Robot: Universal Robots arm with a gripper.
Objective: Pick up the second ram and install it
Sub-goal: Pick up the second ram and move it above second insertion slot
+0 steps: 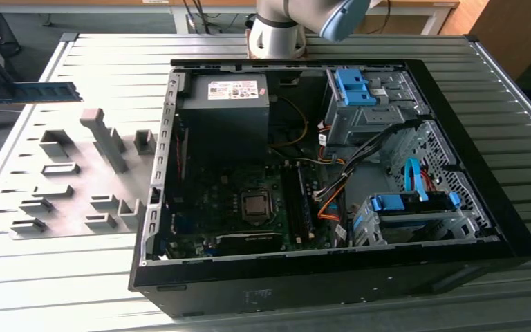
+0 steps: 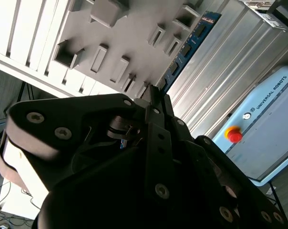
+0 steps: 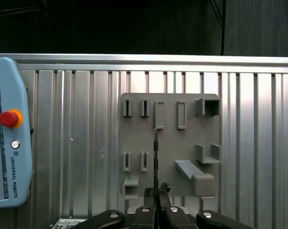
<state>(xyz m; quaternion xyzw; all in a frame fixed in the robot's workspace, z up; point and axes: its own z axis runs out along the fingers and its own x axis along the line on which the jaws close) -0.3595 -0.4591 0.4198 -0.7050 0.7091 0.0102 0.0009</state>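
One slim blue second ram [image 1: 36, 91], black-chipped, gripped in claw [image 3: 156, 190].

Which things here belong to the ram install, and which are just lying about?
In the job: the second ram, clamped in the hand; the open computer case and its motherboard.
Lying about: the gray holder tray, the teach pendant, the slatted table.
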